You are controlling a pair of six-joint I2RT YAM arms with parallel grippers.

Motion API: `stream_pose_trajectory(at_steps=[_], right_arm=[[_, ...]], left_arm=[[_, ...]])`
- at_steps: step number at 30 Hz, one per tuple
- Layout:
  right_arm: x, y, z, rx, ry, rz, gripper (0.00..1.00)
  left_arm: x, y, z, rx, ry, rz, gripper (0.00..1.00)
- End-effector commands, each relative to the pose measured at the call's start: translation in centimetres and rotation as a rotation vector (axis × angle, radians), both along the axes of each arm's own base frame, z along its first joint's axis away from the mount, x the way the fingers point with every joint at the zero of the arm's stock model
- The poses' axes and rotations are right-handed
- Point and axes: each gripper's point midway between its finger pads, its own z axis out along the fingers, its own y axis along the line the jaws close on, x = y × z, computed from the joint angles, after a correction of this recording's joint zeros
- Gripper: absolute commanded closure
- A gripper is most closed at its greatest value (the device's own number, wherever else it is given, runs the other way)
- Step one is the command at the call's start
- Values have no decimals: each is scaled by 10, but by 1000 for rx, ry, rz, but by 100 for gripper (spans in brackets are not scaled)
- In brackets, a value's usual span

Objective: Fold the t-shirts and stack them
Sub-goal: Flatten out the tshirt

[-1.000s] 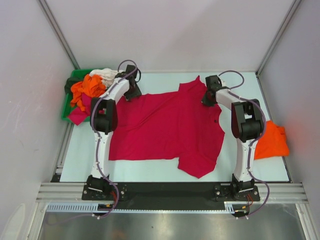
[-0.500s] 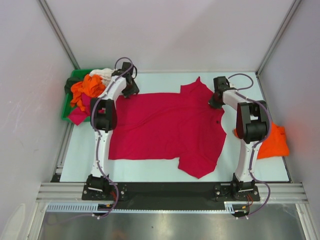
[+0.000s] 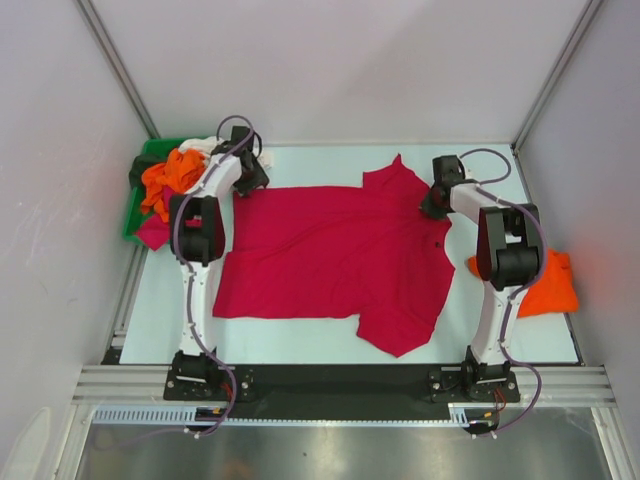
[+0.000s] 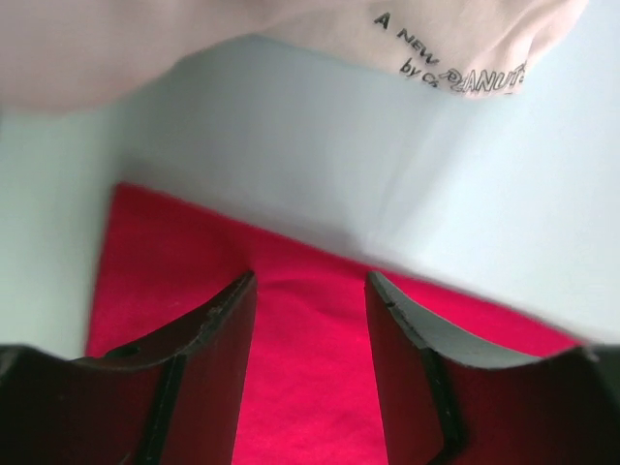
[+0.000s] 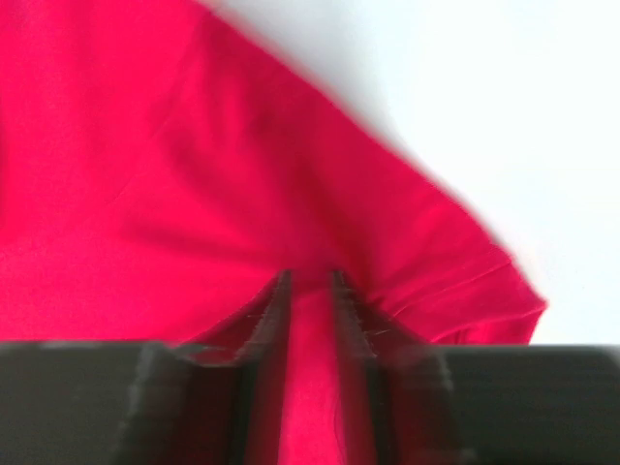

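A large crimson-red t-shirt [image 3: 330, 250] lies spread flat across the table. My left gripper [image 3: 250, 180] hovers over its far left corner, open, with only red cloth [image 4: 300, 358] showing beneath the gap [image 4: 310, 281]. My right gripper [image 3: 432, 205] is at the far right sleeve. Its jaws [image 5: 310, 276] stand a narrow slot apart, and red cloth [image 5: 145, 194] bunches up toward them. A folded orange t-shirt [image 3: 545, 285] lies at the right edge. A white t-shirt [image 4: 291, 24] with printed letters fills the top of the left wrist view.
A green bin [image 3: 131, 222] at the back left holds a heap of orange [image 3: 170, 175], white [image 3: 208, 147], dark [image 3: 140, 170] and magenta [image 3: 155, 232] shirts. Pale walls and metal frame posts enclose the table [image 3: 300, 340].
The left gripper has slid left and back along the shirt's far edge. The right gripper has moved right with the sleeve, and its jaws have parted slightly.
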Motion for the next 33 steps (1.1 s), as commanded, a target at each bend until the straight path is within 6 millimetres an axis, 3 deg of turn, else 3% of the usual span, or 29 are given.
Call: stream_pose_trajectory(at_steps=[1, 2, 3, 4, 6, 7, 10, 12, 13, 14, 16, 17, 18, 20, 29, 33], right_arm=[[14, 29, 67, -60, -199, 104, 60], [17, 35, 79, -72, -229, 114, 52], [18, 47, 96, -75, -269, 133, 40], [18, 54, 104, -75, -282, 144, 36], [20, 70, 128, -73, -320, 174, 30], [15, 75, 129, -75, -302, 188, 30], [-2, 98, 133, -65, -285, 247, 34], [-20, 110, 120, -57, -250, 289, 41], [-30, 124, 124, -52, -259, 318, 44], [-44, 127, 108, -58, -219, 336, 51], [-64, 146, 109, -70, -229, 392, 64], [-73, 150, 104, -79, -223, 408, 79], [-84, 157, 95, -83, -215, 440, 85], [-101, 176, 95, -87, -225, 483, 97], [-151, 239, 77, -66, -184, 640, 99], [-167, 258, 65, -55, -159, 687, 100]], left_arm=[[2, -2, 98, -6, -265, -3, 43], [-4, -4, 100, 3, -275, -4, 43], [-4, -6, 115, 0, -308, -9, 42], [-7, -8, 136, 0, -343, -16, 42], [-14, -14, 148, 6, -352, -34, 42], [-18, -19, 160, 2, -371, -45, 43], [-33, -27, 148, 6, -337, -64, 43], [-43, -29, 130, 6, -285, -71, 44], [-47, -32, 122, 11, -266, -77, 45], [-54, -31, 109, 21, -234, -76, 45], [-60, -30, 95, 34, -205, -73, 47], [-64, -28, 86, 41, -186, -68, 48], [-66, -27, 80, 45, -177, -67, 49], [-69, -26, 71, 51, -162, -67, 50], [-71, -28, 34, 56, -81, -90, 50], [-75, -27, 19, 63, -49, -91, 50]])
